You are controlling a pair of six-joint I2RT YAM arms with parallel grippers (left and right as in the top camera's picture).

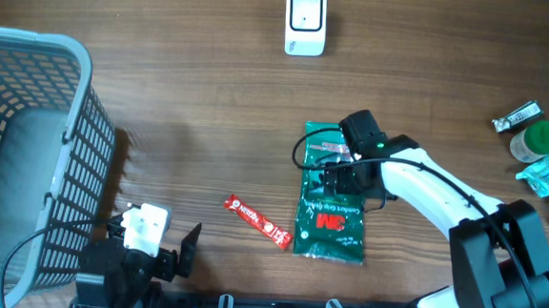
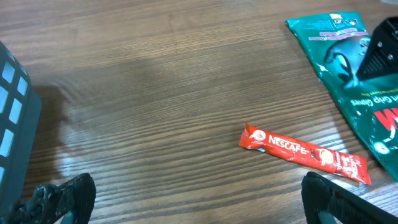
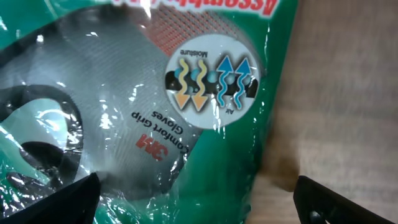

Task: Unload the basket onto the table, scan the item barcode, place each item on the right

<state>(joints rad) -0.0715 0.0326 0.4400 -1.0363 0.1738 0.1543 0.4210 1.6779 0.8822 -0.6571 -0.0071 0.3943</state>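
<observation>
Hovering with jaws spread wide, the right pincer (image 1: 342, 177) grips nothing; the flat green plastic 3M glove packet (image 1: 332, 224) lies directly beneath it on the wooden table (image 1: 211, 93), front face up, probably awaiting a regrip toward the white box-shaped scanner (image 1: 304, 22) well beyond it.

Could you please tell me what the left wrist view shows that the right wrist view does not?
Only the left wrist view shows the red Nescafe sachet and a corner of the basket. Only the right wrist view shows the orange and blue arrows of the round emblem clearly. Both show the green glove packet and the wooden table.
</observation>
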